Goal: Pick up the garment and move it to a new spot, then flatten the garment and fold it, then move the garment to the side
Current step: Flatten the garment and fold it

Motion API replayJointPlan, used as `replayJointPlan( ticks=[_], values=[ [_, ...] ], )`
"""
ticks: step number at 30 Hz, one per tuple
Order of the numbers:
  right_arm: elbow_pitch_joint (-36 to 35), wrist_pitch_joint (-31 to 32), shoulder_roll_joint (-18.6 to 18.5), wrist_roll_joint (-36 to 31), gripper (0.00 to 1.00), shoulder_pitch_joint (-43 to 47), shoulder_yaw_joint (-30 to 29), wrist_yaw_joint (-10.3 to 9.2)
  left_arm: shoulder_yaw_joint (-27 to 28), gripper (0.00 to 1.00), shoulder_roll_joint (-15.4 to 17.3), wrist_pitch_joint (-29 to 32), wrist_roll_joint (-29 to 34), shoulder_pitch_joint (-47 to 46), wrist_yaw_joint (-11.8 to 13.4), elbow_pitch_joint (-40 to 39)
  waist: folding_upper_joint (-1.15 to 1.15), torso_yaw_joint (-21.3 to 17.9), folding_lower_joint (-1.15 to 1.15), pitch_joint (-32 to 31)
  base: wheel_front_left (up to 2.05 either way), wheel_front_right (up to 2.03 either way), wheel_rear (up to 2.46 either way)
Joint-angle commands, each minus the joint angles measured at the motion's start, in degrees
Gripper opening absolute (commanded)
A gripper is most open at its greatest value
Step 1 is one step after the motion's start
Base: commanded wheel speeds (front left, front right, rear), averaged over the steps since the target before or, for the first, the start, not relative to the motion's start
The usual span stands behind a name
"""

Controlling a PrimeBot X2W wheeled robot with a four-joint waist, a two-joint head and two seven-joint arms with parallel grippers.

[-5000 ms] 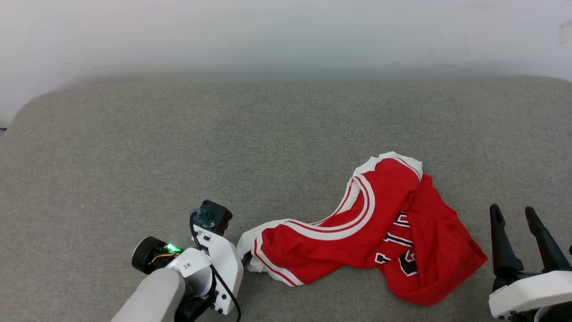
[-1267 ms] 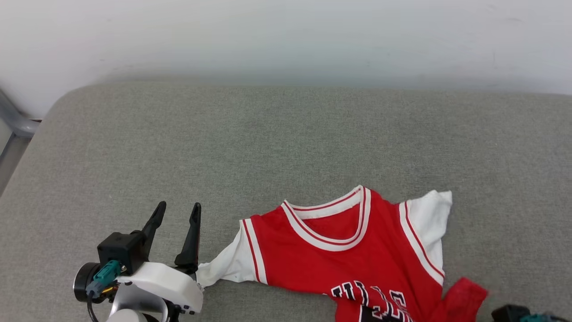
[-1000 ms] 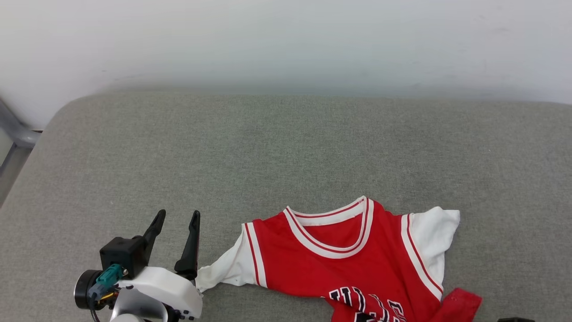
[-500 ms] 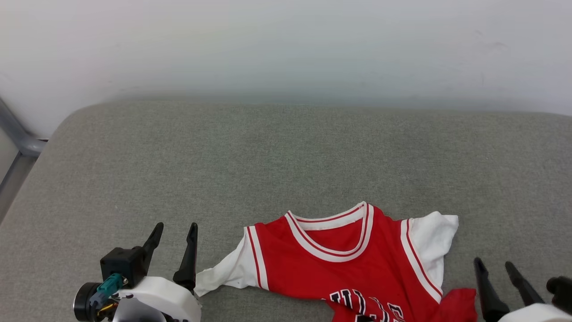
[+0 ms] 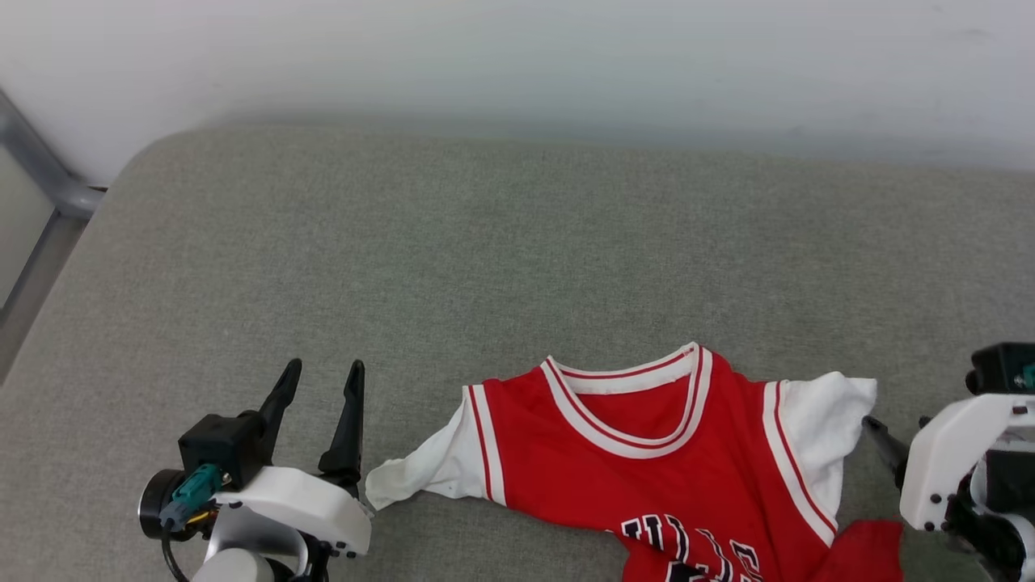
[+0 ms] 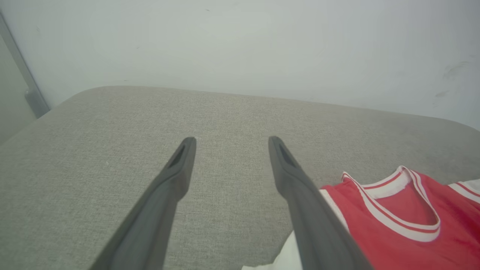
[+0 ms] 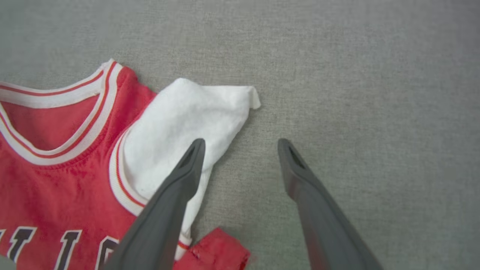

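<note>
Flattening looks under way; shirt point(image 5: 647, 461) lies face-up, hem point(image 5: 869, 550) bunched; left claw point(image 5: 323, 370) and right claw point(image 7: 242, 144) spread wide, holding nothing; next, grip the two white sleeves.

The left gripper point(image 5: 323, 370) has a white screw-dotted shell point(image 5: 301, 505), teal connector point(image 5: 184, 499), long tapered dark jaws.

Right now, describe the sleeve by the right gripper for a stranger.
On the grey cushion lies a red jersey T-shirt. Its white sleeve on the robot's right lies by the right gripper. Unlike the other sleeve, it has a turned-up red flap beside it.
</note>
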Motion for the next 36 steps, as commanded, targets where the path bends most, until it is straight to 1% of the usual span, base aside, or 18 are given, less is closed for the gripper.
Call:
replayJointPlan(
  ticks=[1,5,10,16,17,18,19,21,24,26,29,33,35,36],
  values=[
    [0.29,1.86,-1.08,0.07,1.00,-1.98,0.90,-0.04,0.05,1.00,-0.15,-0.44,-0.18,-1.07,-0.44,0.24,0.00,1.15,0.00,1.58,0.00,0.00,0.00],
    [1.93,7.40,-1.67,0.27,1.00,-5.82,2.93,-0.04,0.09,1.00,-0.55,-1.12,-0.32,-2.61,-1.04,0.72,0.00,2.31,0.00,4.09,0.00,0.00,0.00],
    [4.94,10.25,-1.92,-0.56,1.00,-9.02,5.03,-0.04,0.03,1.00,-1.00,-1.77,-0.43,-4.18,-1.93,1.83,0.00,3.35,0.00,6.61,0.00,0.00,0.00],
    [11.47,14.85,-0.37,-0.22,1.00,-7.64,5.71,-0.03,0.01,1.00,-1.32,-2.26,-0.79,-5.03,-2.62,3.34,0.00,3.83,0.00,7.55,0.00,0.00,0.00],
    [12.27,15.69,0.04,-0.11,0.42,-7.04,5.43,-0.04,-0.02,1.00,-1.30,-2.33,-0.82,-5.10,-2.69,3.54,0.00,3.85,0.00,7.55,0.00,0.00,0.00],
    [12.61,15.78,0.32,0.17,0.07,-6.82,5.21,-0.04,-0.04,1.00,-1.23,-2.34,-0.81,-5.09,-2.78,3.62,0.00,3.84,0.00,7.51,0.00,0.00,0.00],
    [12.86,15.70,0.60,0.30,0.00,-6.60,4.93,-0.03,-0.23,1.00,-1.08,-1.89,-0.95,-4.97,-2.96,3.80,0.00,3.76,0.00,7.38,0.00,0.00,0.00],
    [12.58,14.92,0.95,0.50,0.00,-6.32,4.45,-0.03,-0.30,1.00,-0.67,-0.61,-1.79,-4.69,-3.58,3.84,0.00,3.48,0.00,6.87,0.00,0.00,0.00],
    [11.06,12.92,0.94,0.32,0.00,-6.53,3.68,-0.04,-0.77,1.00,0.58,4.12,-4.51,-4.73,-5.65,3.64,0.00,2.83,0.00,5.86,0.00,0.00,0.00],
    [9.96,11.89,1.31,0.57,0.00,-6.40,3.33,-0.04,-1.42,1.00,2.06,9.32,-6.58,-4.88,-7.23,3.33,0.00,2.35,0.00,4.97,0.00,0.00,0.00],
    [8.24,10.79,1.69,0.60,0.00,-5.92,3.20,-0.04,-2.63,1.00,5.05,19.44,-9.70,-4.97,-8.44,2.42,0.00,1.49,0.00,3.68,0.00,0.00,0.00],
    [6.41,9.97,2.27,0.82,0.00,-4.81,3.95,-0.04,-4.61,1.00,8.48,32.11,-13.82,-3.75,-8.84,0.29,0.00,-0.13,0.00,2.60,0.00,0.00,0.00],
    [5.58,9.76,2.77,0.91,0.00,-4.32,4.39,-0.04,-5.58,1.00,9.68,36.91,-15.45,-3.30,-8.96,-0.38,0.00,-1.01,0.00,2.44,0.00,0.00,0.00],
    [5.16,9.75,2.88,0.98,0.00,-4.14,4.55,-0.04,-5.74,1.00,10.14,38.26,-15.73,-3.35,-8.66,-0.85,0.00,-1.42,0.00,2.55,0.00,0.00,0.00]
  ],
)
